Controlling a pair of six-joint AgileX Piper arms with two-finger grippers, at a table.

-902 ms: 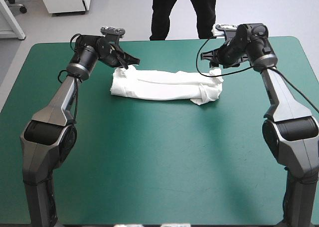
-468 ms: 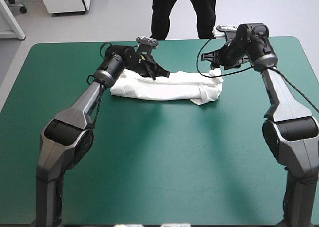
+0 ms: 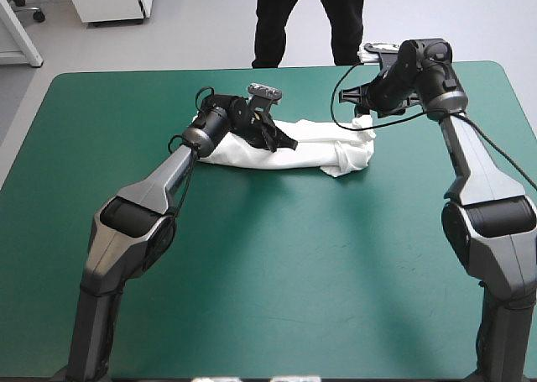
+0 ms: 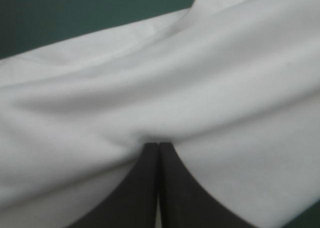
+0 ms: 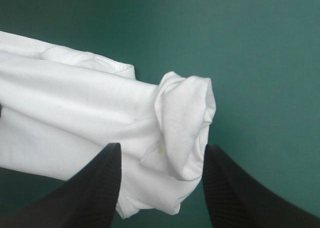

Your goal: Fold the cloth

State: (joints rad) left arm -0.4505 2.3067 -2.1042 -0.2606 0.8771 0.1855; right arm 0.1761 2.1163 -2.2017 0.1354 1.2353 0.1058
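Counter: near half shows teal-green cover only. T-shirt lies toward 12 o'clock, a long folded band running 9 to 3 o'clock. My left tool sits over band's 9 o'clock portion, fingers pinched together, white fabric beneath tips. I judge tool is meant to carry that end toward 3 o'clock for next fold. My right tool hovers over rumpled 3 o'clock end, fingers partly open, nothing held. I judge it posted to take that end.

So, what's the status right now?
Left tool shut and empty over the T-shirt. Right tool open over its right end. T-shirt a long bundle on the teal-green table. Nothing in the way.
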